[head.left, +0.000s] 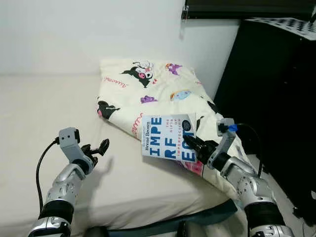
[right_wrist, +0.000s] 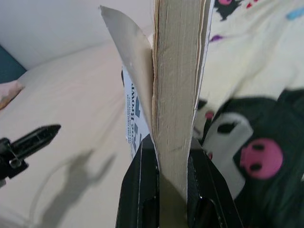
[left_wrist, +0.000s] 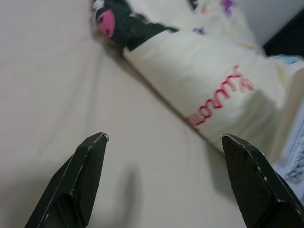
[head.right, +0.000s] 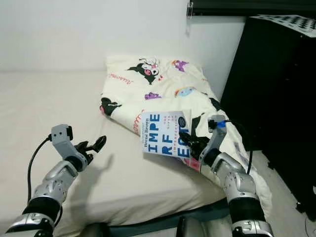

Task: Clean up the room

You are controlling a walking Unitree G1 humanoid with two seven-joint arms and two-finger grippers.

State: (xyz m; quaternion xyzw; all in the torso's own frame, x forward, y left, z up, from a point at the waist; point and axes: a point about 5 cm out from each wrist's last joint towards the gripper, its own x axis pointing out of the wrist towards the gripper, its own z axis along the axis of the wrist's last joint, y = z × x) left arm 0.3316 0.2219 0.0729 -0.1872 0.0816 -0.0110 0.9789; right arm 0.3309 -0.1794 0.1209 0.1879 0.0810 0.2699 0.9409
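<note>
Beside book (head.left: 165, 137), cartoon-print quilt (head.left: 148, 91), black cabinet (head.left: 276, 94).

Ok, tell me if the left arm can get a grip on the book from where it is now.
Probably yes. The left gripper is open over bare bed, with nothing between it and the book, which the right gripper holds up.

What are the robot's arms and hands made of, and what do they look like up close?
Both arms are jointed silver metal with black bands near the base. The left gripper and right gripper each end in two long black fingers. A small grey box sits on each wrist, trailing a black cable; the right one has a blue connector.
</note>
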